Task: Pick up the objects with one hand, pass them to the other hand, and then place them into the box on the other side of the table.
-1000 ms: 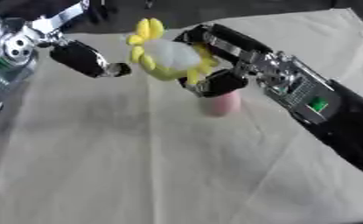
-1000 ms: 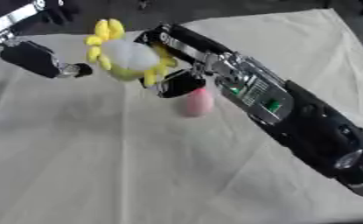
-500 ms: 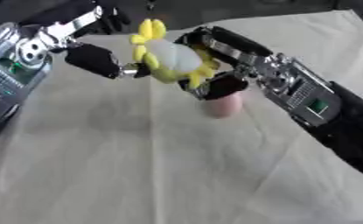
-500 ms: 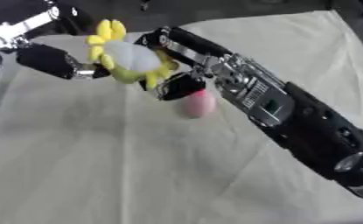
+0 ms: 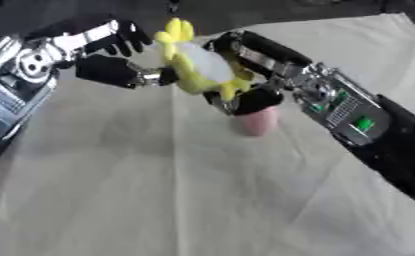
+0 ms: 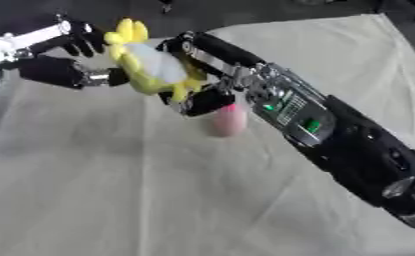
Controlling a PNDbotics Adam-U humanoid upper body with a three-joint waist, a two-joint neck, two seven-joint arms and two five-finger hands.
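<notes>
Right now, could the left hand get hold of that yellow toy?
Probably yes. The left hand is right beside the yellow toy, which the right hand holds up above the table; nothing stands between them.

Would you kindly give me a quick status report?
Right hand holds yellow toy aloft. Left hand open, touching it. Pink object on cloth below.

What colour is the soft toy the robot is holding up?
Yellow with a white middle: the soft plush toy, clearest in the left eye view.

Soft plush yellow toy point(image 5: 200, 70); matt creased cloth point(image 5: 184, 190) covers the table.
</notes>
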